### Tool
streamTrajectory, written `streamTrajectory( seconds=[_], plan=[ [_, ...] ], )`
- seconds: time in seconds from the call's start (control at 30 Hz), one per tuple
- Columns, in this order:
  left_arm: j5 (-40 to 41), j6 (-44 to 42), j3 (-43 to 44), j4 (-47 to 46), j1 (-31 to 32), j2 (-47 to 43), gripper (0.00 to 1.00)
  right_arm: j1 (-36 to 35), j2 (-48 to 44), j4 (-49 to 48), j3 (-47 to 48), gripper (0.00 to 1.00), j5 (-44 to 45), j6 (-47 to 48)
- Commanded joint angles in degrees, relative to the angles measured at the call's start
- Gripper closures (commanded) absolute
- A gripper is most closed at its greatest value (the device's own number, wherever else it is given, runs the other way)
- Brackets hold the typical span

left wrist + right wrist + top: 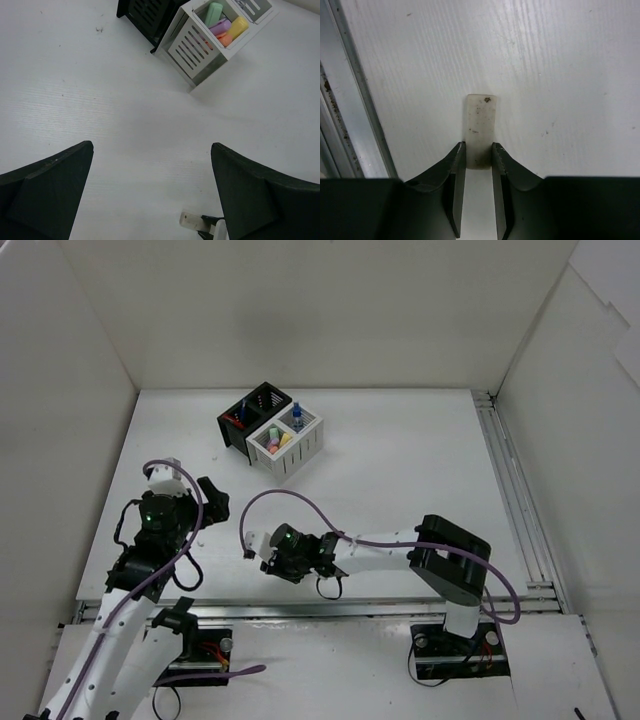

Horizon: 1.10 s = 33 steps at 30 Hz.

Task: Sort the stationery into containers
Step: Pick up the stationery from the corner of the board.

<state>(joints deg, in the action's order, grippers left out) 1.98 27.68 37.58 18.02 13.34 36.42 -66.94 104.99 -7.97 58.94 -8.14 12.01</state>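
My right gripper (479, 146) is shut on the near end of a beige eraser (481, 125), low over the white table; it also shows in the top view (252, 546). The eraser shows in the left wrist view (192, 220) too. My left gripper (150, 147) (213, 502) is open and empty, left of the right gripper. The white box (300, 452) holds green-capped (213, 12), pink (220, 26), yellow (239, 25) and orange (225, 39) markers, and a blue-capped bottle (297, 417). The black box (268, 398) behind it holds thin pens (240, 418).
A metal rail (350, 100) runs along the table's near edge, and another rail (510, 490) runs along the right side. White walls enclose the table at the back and sides.
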Motion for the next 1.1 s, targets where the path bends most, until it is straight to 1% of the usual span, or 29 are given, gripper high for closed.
streamTrajectory(
  seconds=[0.0, 0.07, 0.1, 0.13, 0.2, 0.23, 0.3, 0.33, 0.4, 0.43, 0.47, 0.57, 0.73, 0.8, 0.93, 1.07],
  plan=[
    [-3.27, -0.52, 1.96, -0.88, -0.07, 1.1, 0.0, 0.14, -4.77, -6.86, -3.46, 1.0, 5.58, -1.02],
    [-8.02, -1.14, 2.49, -1.14, -0.07, 2.33, 0.0, 0.31, -8.47, -10.03, -5.66, 1.0, 6.64, -1.81],
    [-10.39, -2.01, 2.58, -1.58, -0.07, 2.68, 0.0, 1.19, -12.23, -13.27, -7.76, 1.0, 6.91, -2.25],
    [-15.81, -2.28, 2.41, -2.98, -0.07, 3.64, 0.0, 1.72, -14.01, -15.13, -8.74, 1.0, 6.91, -3.99],
    [-20.76, -2.72, 1.18, -4.83, -0.07, 4.53, 0.0, 4.53, -18.65, -19.16, -11.02, 1.0, 6.12, -5.5],
    [-24.01, -2.11, 0.57, -7.01, -0.07, 5.49, 0.0, 4.97, -20.16, -20.24, -11.56, 1.0, 6.21, -6.38],
    [-27.8, -0.01, -1.45, -10.36, -0.07, 6.9, 0.0, 5.24, -23.14, -21.99, -12.26, 1.0, 6.64, -6.73],
    [-30.86, 0.79, -1.89, -13.85, -0.07, 8.56, 0.0, 5.41, -23.86, -22.53, -12.35, 1.0, 6.82, -7.26],
    [-33.87, 3.68, -3.04, -17.56, -0.07, 10.59, 0.0, 5.5, -25.44, -23.23, -12.27, 1.0, 7.61, -8.32],
    [-35.27, 4.39, -3.3, -21.5, -0.07, 12.51, 0.0, 5.5, -25.97, -23.5, -12.27, 1.0, 7.96, -8.93],
    [-35.29, 5.18, -3.57, -22.93, -0.07, 13.57, 0.0, 5.59, -26.24, -23.85, -12.27, 1.0, 7.88, -9.02],
    [-35.29, 6.5, -3.05, -27.42, 2.56, 17.09, 0.01, 5.41, -26.86, -24.38, -11.66, 1.0, 9.98, -9.2],
    [-36.34, 8.17, -2.6, -33.56, 5.11, 20.44, 0.08, 5.5, -25.63, -24.38, -10.42, 1.0, 11.22, -9.11],
    [-35.99, 8.44, -2.51, -33.67, 5.11, 20.62, 0.13, 5.59, -25.27, -24.38, -10.16, 1.0, 12.96, -9.37],
    [-33.72, 7.91, -2.6, -31.12, 5.11, 18.87, 0.13, 5.76, -26.15, -24.38, -10.51, 1.0, 17.1, -11.04],
    [-32.48, 7.3, -3.39, -30.24, 5.11, 16.23, 0.11, 6.2, -26.51, -24.38, -10.86, 1.0, 20.17, -11.75]
  ],
)
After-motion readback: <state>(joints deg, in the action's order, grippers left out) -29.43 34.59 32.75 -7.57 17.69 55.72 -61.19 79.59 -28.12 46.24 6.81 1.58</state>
